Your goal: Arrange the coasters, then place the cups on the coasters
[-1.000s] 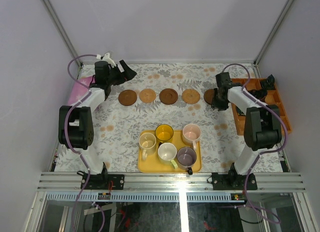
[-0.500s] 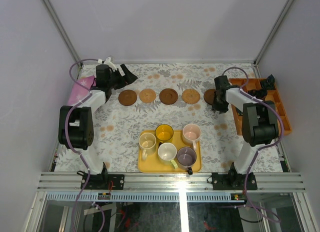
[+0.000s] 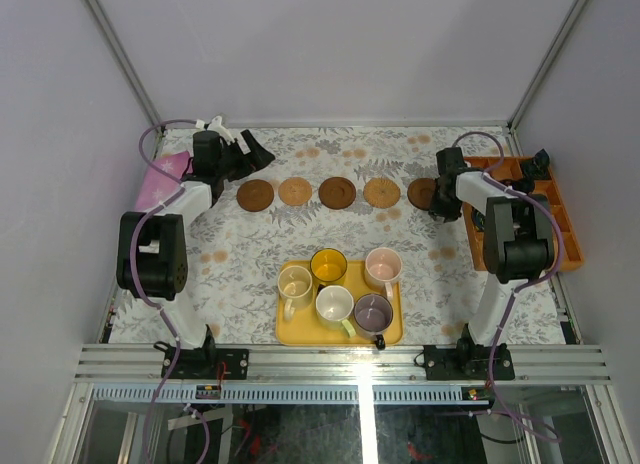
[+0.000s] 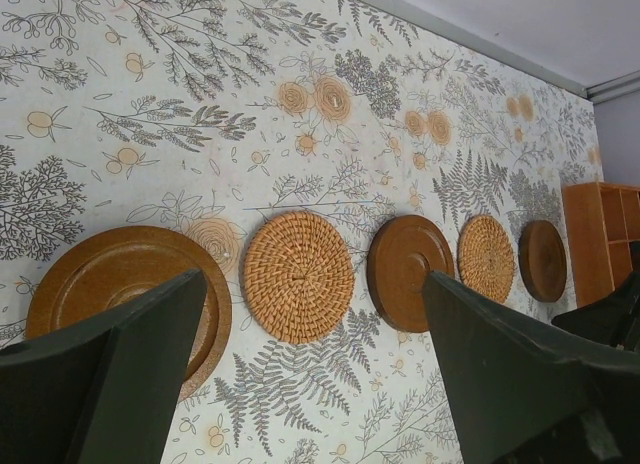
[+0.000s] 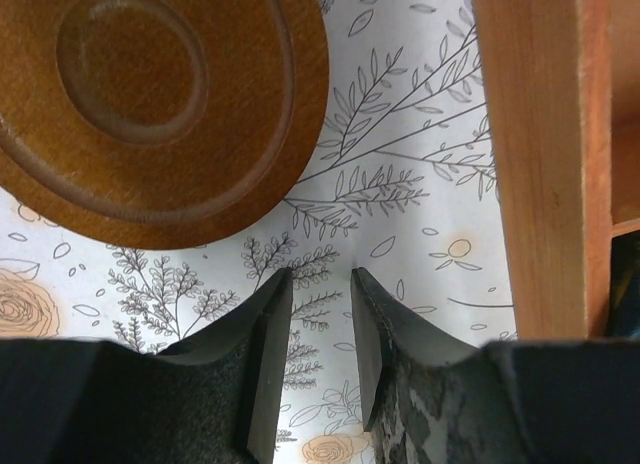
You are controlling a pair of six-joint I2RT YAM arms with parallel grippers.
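Note:
Five coasters lie in a row across the far side: dark (image 3: pixel 255 195), woven tan (image 3: pixel 295 191), dark (image 3: pixel 336 192), woven tan (image 3: pixel 381 192), and dark (image 3: pixel 421 192) partly under my right arm. Five cups stand on the yellow tray (image 3: pixel 290 331): cream (image 3: pixel 294 283), yellow (image 3: pixel 328 266), pink (image 3: pixel 382 267), pale (image 3: pixel 334 304), purple-grey (image 3: pixel 373 311). My left gripper (image 3: pixel 255 149) (image 4: pixel 315 314) hangs wide open behind the leftmost dark coaster (image 4: pixel 120 294), holding nothing. My right gripper (image 3: pixel 443 202) (image 5: pixel 320 279) sits low beside the rightmost dark coaster (image 5: pixel 150 94), its jaws narrowly apart and empty.
An orange compartment tray (image 3: pixel 560 219) (image 5: pixel 540 154) with black objects (image 3: pixel 540 164) stands close to the right of my right gripper. A pink item (image 3: pixel 160 179) lies at the far left edge. White walls enclose the table on three sides.
My right gripper has come down a little beside the rightmost coaster. The left gripper has shifted a little. Coasters and cups have not moved.

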